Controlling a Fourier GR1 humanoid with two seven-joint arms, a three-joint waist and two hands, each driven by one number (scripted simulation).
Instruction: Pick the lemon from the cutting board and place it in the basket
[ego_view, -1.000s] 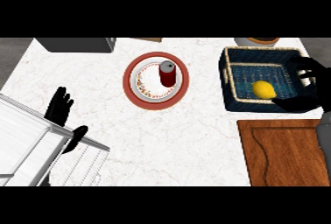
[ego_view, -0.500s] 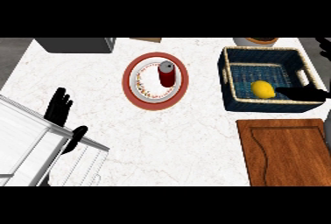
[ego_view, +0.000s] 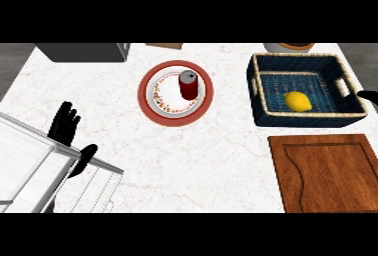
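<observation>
The yellow lemon (ego_view: 297, 100) lies inside the dark blue woven basket (ego_view: 261, 106) at the upper right of the counter. Below the basket, the brown wooden cutting board (ego_view: 328, 172) has nothing on it. Only a black tip of my right hand (ego_view: 369, 95) shows at the right edge, just outside the basket's right wall and apart from the lemon. My left hand (ego_view: 65, 124) rests open at the left, fingers up, beside a white rack.
A red-rimmed plate (ego_view: 175, 110) with a dark red can (ego_view: 187, 84) on it sits at the counter's middle. A white wire rack (ego_view: 44, 172) fills the lower left. A grey box (ego_view: 83, 51) stands at the back left, and a brown-rimmed pot (ego_view: 289, 47) behind the basket.
My right hand has drawn back to the right, off the basket and almost out of view. The lemon stays lying in the basket. The left hand has not moved.
</observation>
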